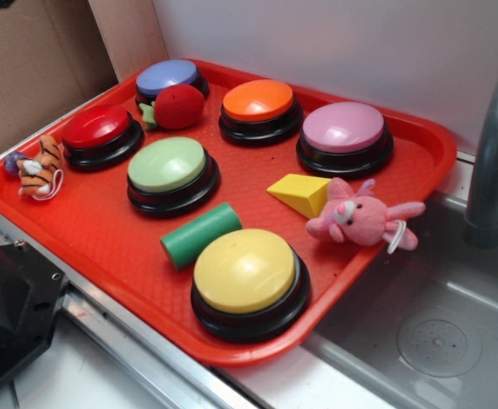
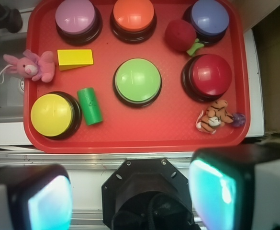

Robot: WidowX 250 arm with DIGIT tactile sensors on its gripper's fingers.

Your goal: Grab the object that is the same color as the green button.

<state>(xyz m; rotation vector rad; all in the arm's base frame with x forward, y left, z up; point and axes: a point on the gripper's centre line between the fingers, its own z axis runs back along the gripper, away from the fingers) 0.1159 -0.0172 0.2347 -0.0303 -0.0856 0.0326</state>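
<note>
While the jaws stand wide, 1 green cylinder (image 2: 90,106), 1 green button (image 2: 137,80) and 5 other buttons sit.

Pincer (image 2: 130,199): two pale blocky fingers (image 2: 216,191) with glowing teal pads; on the table below, a black octagonal housing with screws.

Green cylinder (image 1: 200,234) beside green button (image 1: 168,165)

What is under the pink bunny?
The pink bunny lies on the edge of the red tray, next to the yellow wedge, one leg sticking out over the sink. The tray spot beneath it is hidden.
</note>
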